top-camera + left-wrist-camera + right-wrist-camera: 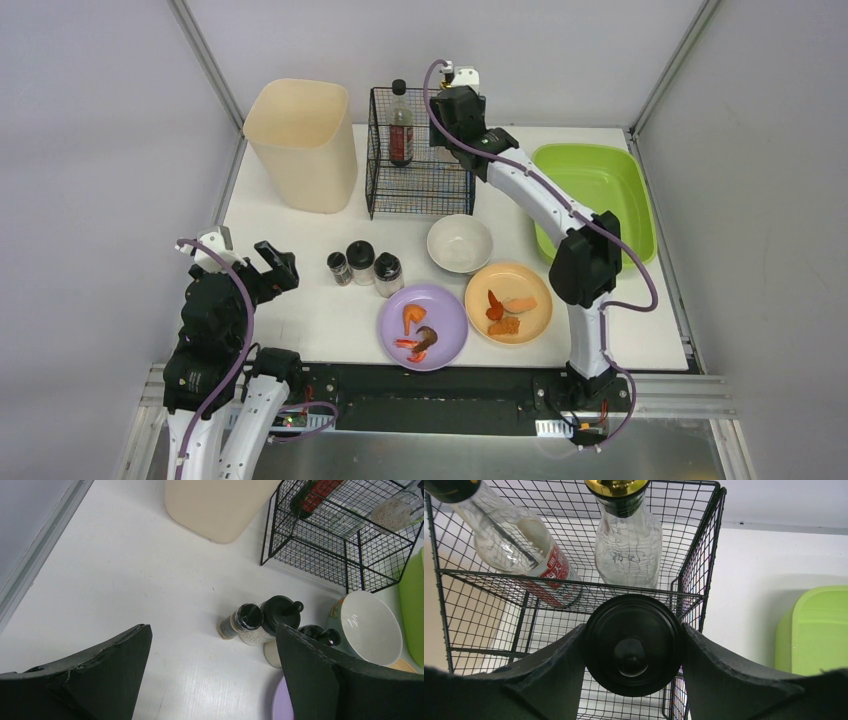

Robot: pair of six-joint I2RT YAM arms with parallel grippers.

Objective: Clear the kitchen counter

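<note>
Bare tabletop [125,580] lies open ahead of the left hand [212,630], three shakers [247,622] blocking its right, while the right hand [633,630], clamping a black-capped jar [633,652], meets two bottles [629,545] in the wire basket [418,185] ahead, green tub [814,630] at right.

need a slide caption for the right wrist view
Right claw shut on a black-capped jar at a wire basket holding two bottles, green tub at right.

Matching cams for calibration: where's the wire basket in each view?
Top external: basket at back centre, beside the cream bin.
Left wrist: basket in the upper right corner.
Right wrist: basket fills left and centre, behind the jar in the right hand.
Shared landmark: green tub, on the basket's right side in all three.
</note>
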